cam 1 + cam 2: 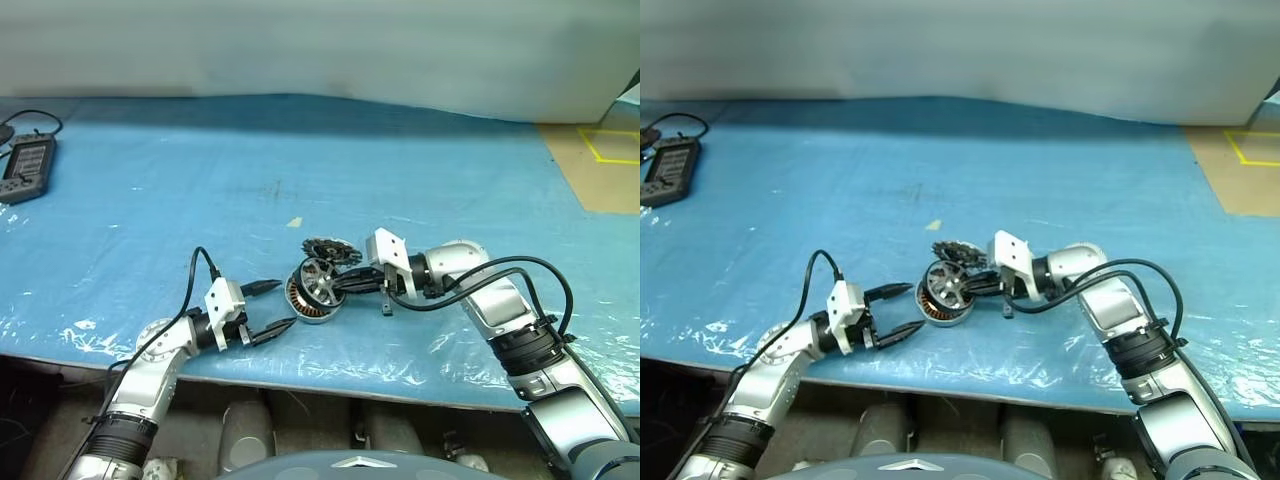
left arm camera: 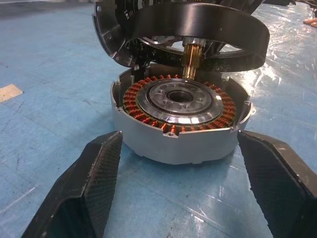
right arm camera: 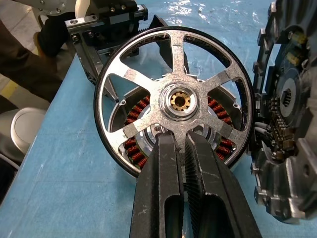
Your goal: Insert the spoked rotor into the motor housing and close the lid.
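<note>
Low in the middle of the left eye view, on the blue plastic-covered table, the motor housing lies with its copper windings around a silver hub. Tilted over it is the spoked rotor, its brass shaft reaching down toward the hub without being seated. From the lower right, the right arm bends in and points its right gripper leftward and slightly downward; its fingers are pressed together on one silver spoke beside the rotor's hub. From the lower left, the left gripper lies level, pointing at the housing, its fingers spread wide on either side without touching it. Just beyond the rotor rests a dark toothed disc. At the upper left edge lies a dark handheld controller. No writing can be read on any part.
</note>
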Controlling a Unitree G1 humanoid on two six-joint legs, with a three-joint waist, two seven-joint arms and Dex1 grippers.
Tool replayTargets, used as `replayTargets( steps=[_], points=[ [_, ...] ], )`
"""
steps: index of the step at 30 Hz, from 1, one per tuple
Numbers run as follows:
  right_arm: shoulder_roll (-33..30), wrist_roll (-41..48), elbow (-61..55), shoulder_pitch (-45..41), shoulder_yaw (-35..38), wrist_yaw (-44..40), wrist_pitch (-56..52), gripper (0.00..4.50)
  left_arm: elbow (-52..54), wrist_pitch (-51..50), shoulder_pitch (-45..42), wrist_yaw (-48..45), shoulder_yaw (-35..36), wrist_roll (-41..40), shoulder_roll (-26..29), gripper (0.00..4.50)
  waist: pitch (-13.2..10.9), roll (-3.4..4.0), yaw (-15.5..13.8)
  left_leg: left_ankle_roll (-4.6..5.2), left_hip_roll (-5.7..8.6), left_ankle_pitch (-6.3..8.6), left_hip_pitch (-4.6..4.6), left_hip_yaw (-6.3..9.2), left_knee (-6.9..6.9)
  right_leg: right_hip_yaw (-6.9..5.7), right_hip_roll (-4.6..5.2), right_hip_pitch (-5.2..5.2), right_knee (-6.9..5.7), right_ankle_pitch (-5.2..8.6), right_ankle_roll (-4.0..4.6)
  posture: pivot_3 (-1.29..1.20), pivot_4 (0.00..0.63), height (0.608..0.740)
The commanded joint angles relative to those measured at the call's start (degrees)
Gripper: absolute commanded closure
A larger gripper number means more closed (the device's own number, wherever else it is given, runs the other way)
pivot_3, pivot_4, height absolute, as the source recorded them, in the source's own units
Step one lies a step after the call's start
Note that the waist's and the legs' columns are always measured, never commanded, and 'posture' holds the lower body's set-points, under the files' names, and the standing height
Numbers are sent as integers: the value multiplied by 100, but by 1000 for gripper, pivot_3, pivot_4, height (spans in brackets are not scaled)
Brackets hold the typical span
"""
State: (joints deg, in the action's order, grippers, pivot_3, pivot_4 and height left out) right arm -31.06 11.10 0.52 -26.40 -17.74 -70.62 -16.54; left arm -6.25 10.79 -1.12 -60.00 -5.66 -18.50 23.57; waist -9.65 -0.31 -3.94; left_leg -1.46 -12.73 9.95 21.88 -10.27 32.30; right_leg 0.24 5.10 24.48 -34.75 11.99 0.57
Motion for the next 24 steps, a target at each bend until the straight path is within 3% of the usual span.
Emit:
replayTargets(
  steps=[1, 11, 14, 19, 24],
  points=[
    [28, -14, -15, -86, 15, 38, 115, 4473, 75, 98, 44, -25, 41, -27, 23, 607, 0, 0, -1, 0, 0, 0, 0, 0, 0, 0, 0, 0, 0, 0, 0, 0, 150, 740],
    [52, -22, 49, -129, 2, 94, 62, 4473, 284, -57, 41, -7, 55, -83, 75, 607, 0, 0, -2, 0, 0, 0, -1, 0, 4, 1, 0, -1, -4, 0, 1, 0, 150, 740],
    [62, -39, 48, -131, -11, 108, 56, 3712, 475, -198, 58, 43, 54, -107, 110, 607, 0, 0, -1, 0, 0, 0, -1, 0, 5, 0, 0, -1, -4, 0, 1, 0, 150, 740],
    [107, -129, 84, -132, -14, 211, 260, 2029, 750, -419, 93, 128, 46, -131, 158, 607, 0, 0, 2, 0, -1, 0, -1, 0, 5, 1, 0, -1, -5, 0, 1, 0, 150, 740],
    [93, 111, -47, -98, 56, 49, 93, 2029, 795, -515, 79, 128, 76, -140, 184, 607, 0, 0, 1, 0, 0, 0, -1, 0, 6, 1, 0, -1, -5, -1, 1, 0, 150, 740]
  ],
)
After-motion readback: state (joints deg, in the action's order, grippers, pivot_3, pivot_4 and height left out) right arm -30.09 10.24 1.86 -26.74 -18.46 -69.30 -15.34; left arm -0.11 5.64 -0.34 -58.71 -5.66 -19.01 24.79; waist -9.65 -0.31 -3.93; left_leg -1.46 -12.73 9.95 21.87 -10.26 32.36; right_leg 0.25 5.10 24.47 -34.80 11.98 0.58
